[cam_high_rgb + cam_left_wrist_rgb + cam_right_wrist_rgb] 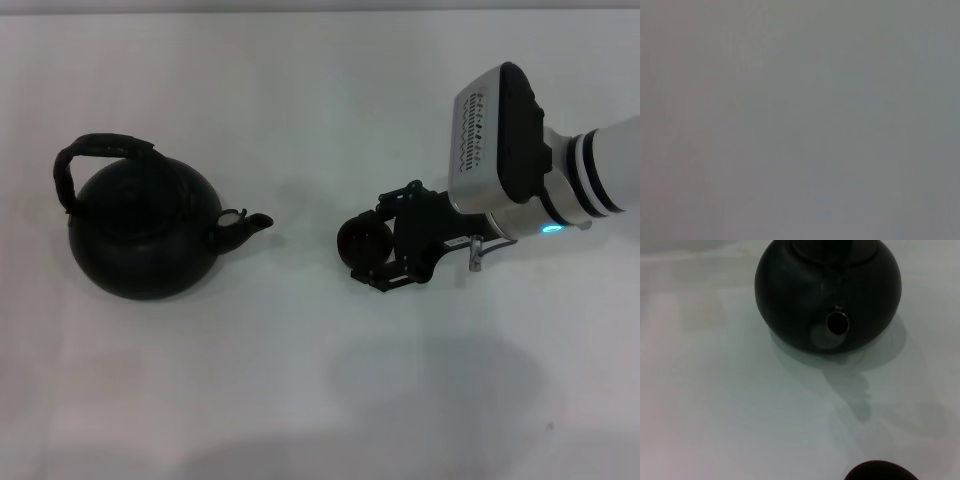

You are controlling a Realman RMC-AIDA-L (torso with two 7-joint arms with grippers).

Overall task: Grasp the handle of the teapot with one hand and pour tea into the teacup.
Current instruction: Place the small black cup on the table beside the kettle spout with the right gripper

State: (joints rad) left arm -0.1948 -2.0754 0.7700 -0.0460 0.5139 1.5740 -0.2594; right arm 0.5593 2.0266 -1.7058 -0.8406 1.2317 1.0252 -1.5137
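The large black teapot [143,235] stands on the white table at the left, its short spout [250,222] pointing right. Its arched ribbed handle [100,150] loops over the top. In the right wrist view the teapot [827,295] faces me spout first. The tiny dark teacup [362,241] sits right of the spout, between the fingers of my right gripper [368,242], which close against its sides. The cup's rim shows in the right wrist view [880,471]. My left gripper is out of view; its wrist view shows only plain grey.
The white table [300,400] runs all round the teapot and cup. My right arm's white and black wrist housing [505,135] reaches in from the right edge. A bare gap lies between the spout and the cup.
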